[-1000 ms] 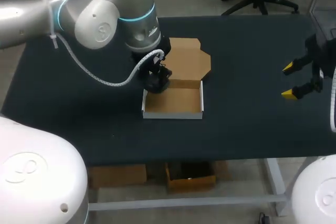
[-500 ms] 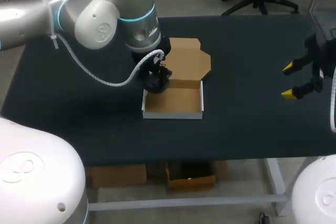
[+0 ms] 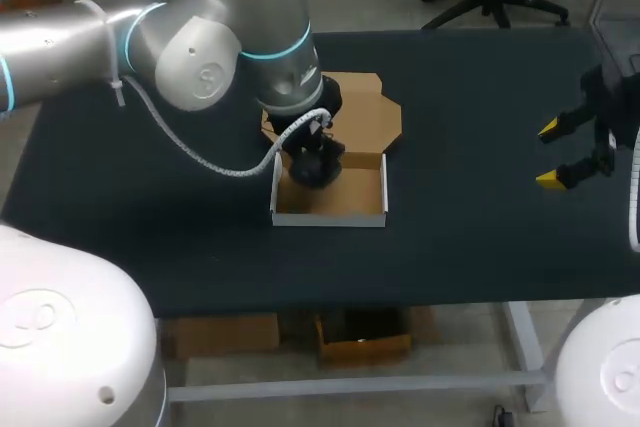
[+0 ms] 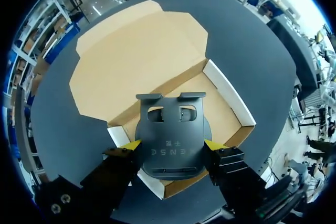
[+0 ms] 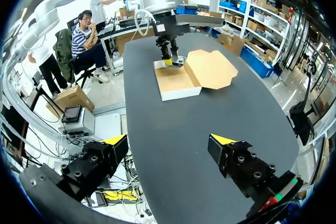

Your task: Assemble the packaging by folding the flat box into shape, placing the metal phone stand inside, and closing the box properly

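Left hand (image 4: 171, 146) clamps phone stand (image 4: 170, 121) by its base edges, low over the open box (image 4: 229, 103) on counter (image 4: 252, 51). Stand likely rigid, weighty, smooth metal: side grip fits, may slip. Cardboard light, creasable. Right hand (image 5: 169, 140) open, well apart.

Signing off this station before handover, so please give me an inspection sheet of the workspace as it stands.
Surface: dark table, flat.
Job's things: box folded into a tray, lid open flat behind it; phone stand held over the tray.
Clutter: nothing seen.
Grippers: left gripper shut on phone stand; right gripper open, holding nothing, apart from the box.
Cables: white cable looped along left arm.
Surroundings: office chair, people, shelving and boxes around the table.
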